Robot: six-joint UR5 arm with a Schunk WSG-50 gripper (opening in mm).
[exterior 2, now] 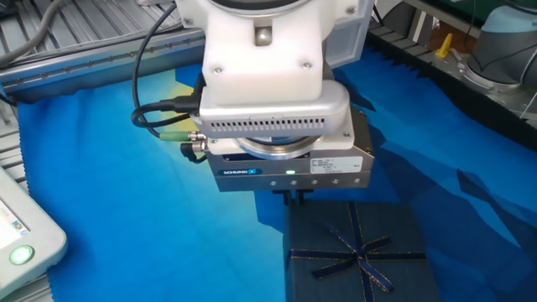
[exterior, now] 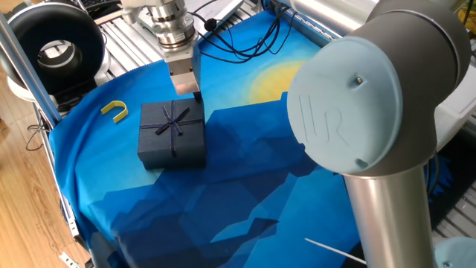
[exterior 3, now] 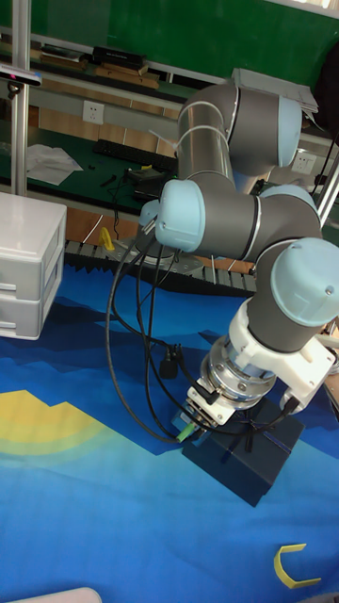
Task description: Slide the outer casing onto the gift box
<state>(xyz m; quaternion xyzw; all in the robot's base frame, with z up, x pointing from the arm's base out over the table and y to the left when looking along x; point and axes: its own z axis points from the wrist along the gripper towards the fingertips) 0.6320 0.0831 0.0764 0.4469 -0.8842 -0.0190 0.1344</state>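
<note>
The outer casing (exterior: 172, 134) is a square dark navy cover with a thin ribbon cross on top, resting on the blue cloth. It also shows in the other fixed view (exterior 2: 361, 252) and the tall fixed view (exterior 3: 252, 460). No separate gift box shows; it is hidden or out of view. My gripper (exterior: 195, 95) hangs at the casing's far edge, near a top corner, with its dark fingertips (exterior 2: 295, 199) close together and nothing between them. I cannot tell whether the tips touch the casing.
A small yellow hook (exterior: 114, 110) lies on the cloth left of the casing. Black cables (exterior: 238, 37) run across the far side of the table. A white drawer unit (exterior 3: 28, 268) stands at one table end. My own arm's big elbow joint (exterior: 357, 97) fills the near right.
</note>
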